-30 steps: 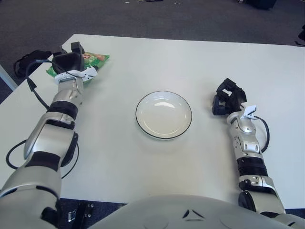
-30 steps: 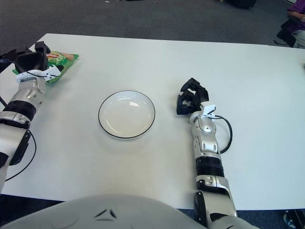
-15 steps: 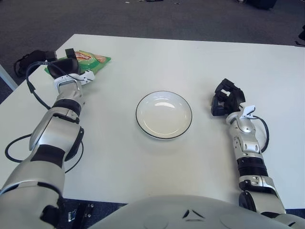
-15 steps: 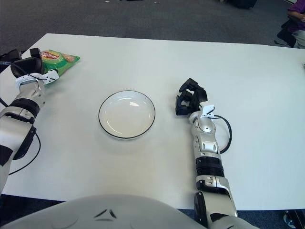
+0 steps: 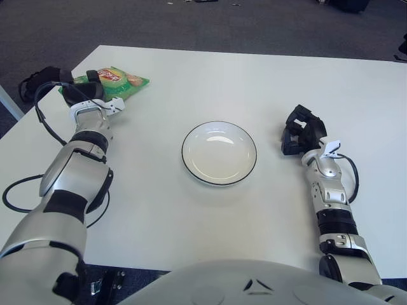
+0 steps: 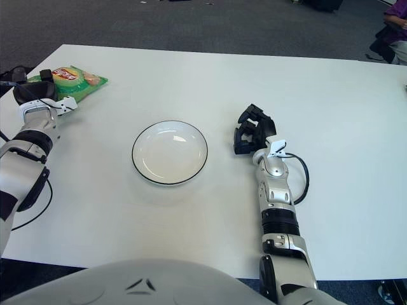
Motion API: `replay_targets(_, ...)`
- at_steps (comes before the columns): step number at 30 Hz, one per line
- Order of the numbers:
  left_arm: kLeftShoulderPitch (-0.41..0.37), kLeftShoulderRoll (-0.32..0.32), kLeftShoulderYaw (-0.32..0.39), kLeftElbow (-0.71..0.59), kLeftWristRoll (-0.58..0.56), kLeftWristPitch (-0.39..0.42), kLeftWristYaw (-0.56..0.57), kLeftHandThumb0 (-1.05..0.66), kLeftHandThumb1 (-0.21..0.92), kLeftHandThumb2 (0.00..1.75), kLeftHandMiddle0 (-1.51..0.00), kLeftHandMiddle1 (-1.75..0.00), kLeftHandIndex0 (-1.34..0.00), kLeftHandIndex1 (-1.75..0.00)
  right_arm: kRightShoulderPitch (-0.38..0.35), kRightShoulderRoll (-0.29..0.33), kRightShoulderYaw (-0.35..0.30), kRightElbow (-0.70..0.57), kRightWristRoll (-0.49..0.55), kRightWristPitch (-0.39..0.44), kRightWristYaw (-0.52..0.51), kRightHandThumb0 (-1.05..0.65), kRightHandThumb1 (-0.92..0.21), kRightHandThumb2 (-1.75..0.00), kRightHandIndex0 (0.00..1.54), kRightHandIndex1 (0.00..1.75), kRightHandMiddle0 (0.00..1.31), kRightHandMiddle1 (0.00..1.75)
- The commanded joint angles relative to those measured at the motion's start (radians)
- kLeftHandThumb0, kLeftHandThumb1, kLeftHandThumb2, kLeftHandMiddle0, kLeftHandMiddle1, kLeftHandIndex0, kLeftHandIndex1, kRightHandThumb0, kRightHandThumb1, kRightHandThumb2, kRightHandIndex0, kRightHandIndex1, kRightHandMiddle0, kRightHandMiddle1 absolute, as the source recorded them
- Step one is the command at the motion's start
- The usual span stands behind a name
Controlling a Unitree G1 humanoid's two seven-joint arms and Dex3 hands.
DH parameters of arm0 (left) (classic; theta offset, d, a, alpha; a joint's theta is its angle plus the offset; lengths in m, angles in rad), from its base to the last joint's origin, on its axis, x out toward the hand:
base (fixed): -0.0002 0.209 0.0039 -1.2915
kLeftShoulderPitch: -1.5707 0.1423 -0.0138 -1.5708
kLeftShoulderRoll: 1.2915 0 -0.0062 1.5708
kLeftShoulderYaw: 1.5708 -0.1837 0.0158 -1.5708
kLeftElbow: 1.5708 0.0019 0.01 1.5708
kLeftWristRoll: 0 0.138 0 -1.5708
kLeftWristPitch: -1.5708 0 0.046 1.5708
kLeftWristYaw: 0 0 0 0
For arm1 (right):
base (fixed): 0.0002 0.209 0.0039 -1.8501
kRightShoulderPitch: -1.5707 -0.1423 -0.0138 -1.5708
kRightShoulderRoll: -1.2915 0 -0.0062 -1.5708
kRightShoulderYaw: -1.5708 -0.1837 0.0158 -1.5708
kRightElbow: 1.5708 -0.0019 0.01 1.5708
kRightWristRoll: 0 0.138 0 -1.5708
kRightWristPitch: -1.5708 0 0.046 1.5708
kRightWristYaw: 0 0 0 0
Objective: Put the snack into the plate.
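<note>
one shiny green snack [image 5: 117, 81] bag, flat and crinkly, lies at the far left corner of the smooth white bench [image 5: 191, 210]. the round white plate [image 5: 219, 152] with a dark rim sits in the middle, well apart from it. the left hand [image 5: 77, 91] is still over the left part of the bag; i cannot tell if it is open. the right hand [image 5: 300, 129], right of the plate, is curled and holds nothing.

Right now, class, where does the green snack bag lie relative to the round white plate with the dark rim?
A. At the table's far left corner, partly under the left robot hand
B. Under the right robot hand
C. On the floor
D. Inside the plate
A: the green snack bag lies at the far left corner of the white table, partly under the left robot hand, well apart from the round white plate.
</note>
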Motion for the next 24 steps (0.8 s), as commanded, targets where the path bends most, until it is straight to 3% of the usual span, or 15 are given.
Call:
replay_targets(1, 0.005, -0.017, -0.002, 0.004, -0.013, 0.006, -0.005, -0.93, 0.92, 0.98, 0.0, 0.0, 0.0, -0.22, 0.117, 0.031, 0.002, 0.076, 0.002, -0.017, 0.007, -0.01, 0.07, -1.75, 0.88, 1.75, 0.71, 1.72)
replay_targets(10, 0.038, -0.028, 0.034, -0.003, -0.076, -0.074, -0.035, -0.92, 0.92, 0.95, 0.0, 0.0, 0.0, -0.22, 0.121, 0.029, 0.002, 0.064, 0.005, -0.008, 0.017, -0.01, 0.07, -1.75, 0.88, 1.75, 0.71, 1.73)
replay_targets(14, 0.053, -0.022, 0.053, -0.008, -0.105, -0.14, -0.022, -0.9, 0.92, 0.94, -0.06, -0.04, 0.0, -0.36, 0.122, 0.03, 0.001, 0.059, 0.007, -0.002, 0.019, -0.01, 0.07, -1.75, 0.88, 1.75, 0.71, 1.73)
replay_targets(17, 0.062, -0.014, 0.066, -0.019, -0.127, -0.216, -0.026, -0.87, 0.92, 0.92, -0.04, -0.29, 0.0, -0.53, 0.123, 0.031, 0.001, 0.055, 0.007, 0.004, 0.018, -0.01, 0.07, -1.75, 0.88, 1.75, 0.71, 1.73)
replay_targets(19, 0.065, -0.003, 0.066, -0.024, -0.135, -0.273, -0.044, -0.84, 0.92, 0.9, -0.02, -0.54, 0.0, -0.65, 0.123, 0.032, 0.001, 0.05, 0.006, 0.01, 0.015, -0.01, 0.07, -1.75, 0.88, 1.75, 0.71, 1.73)
replay_targets(24, 0.085, 0.031, 0.043, -0.082, -0.126, -0.416, -0.062, -0.79, 0.92, 0.89, -0.02, -0.83, 0.0, -0.81, 0.126, 0.036, 0.003, 0.04, 0.002, 0.019, 0.006, -0.01, 0.07, -1.75, 0.88, 1.75, 0.7, 1.73)
